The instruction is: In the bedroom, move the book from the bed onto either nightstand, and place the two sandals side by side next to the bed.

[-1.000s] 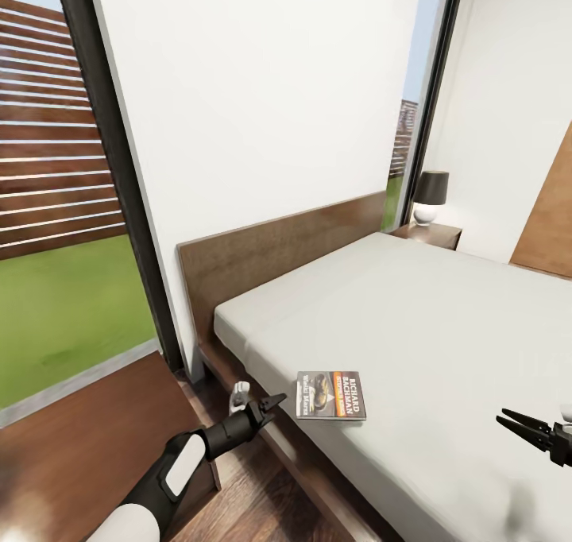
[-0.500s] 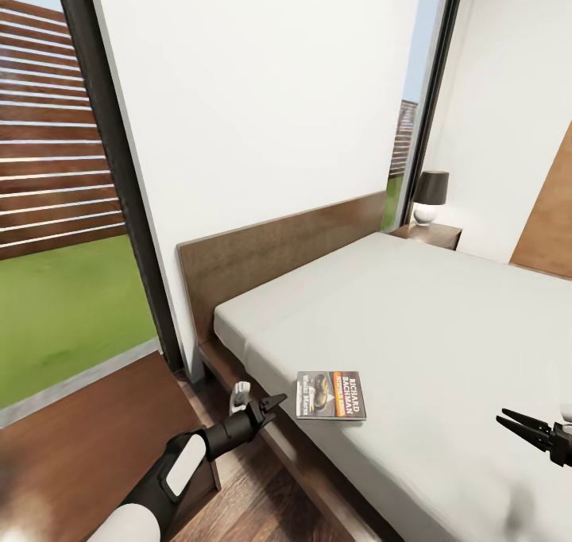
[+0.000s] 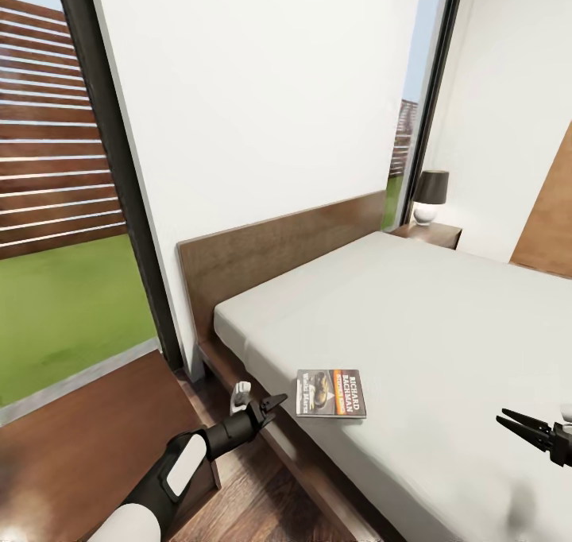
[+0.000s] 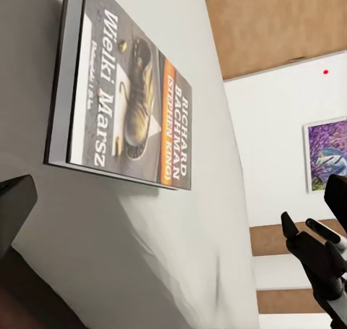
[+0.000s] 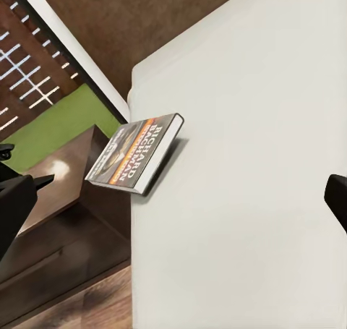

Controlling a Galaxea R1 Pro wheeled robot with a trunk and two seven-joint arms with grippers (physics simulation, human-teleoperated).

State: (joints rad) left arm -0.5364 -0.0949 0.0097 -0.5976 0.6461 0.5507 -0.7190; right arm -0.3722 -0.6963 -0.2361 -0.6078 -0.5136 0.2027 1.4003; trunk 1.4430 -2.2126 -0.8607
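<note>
Head view, Bachman paperback (image 3: 331, 394) flat near the bed's (image 3: 445, 327) edge, left gripper (image 3: 272, 404) beside it, fingers parted, empty, right gripper (image 3: 516, 423) likewise spread over the mattress.

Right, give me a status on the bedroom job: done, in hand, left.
Done: nothing visible. The book lies on the bed near its edge.
In hand: the left gripper, open, sits beside the book; the right gripper is open over the mattress.
Left: carry the book to a nightstand, then pair the sandals.
</note>
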